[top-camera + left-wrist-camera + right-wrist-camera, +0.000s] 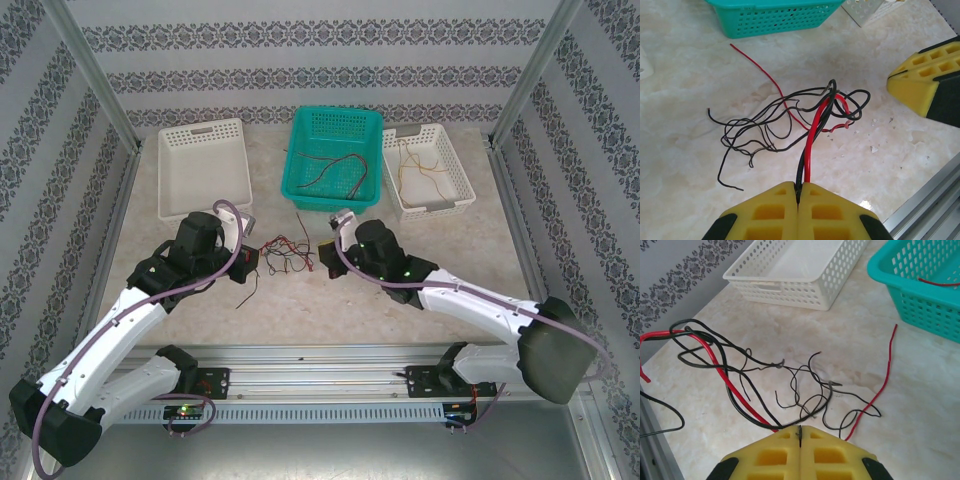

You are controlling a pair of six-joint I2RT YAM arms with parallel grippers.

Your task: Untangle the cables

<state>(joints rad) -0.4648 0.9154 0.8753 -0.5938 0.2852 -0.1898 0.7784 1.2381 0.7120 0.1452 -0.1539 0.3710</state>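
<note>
Your left gripper [798, 194] is pressed together on a red and a black strand of the cables [790, 115], tangled on the table [685, 165] between both grippers. Your right gripper [800, 435] is closed on nothing.

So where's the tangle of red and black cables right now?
The tangle lies on the table mid-centre in the top view, between the left hand and right hand, just nearer than the teal basket.
</note>
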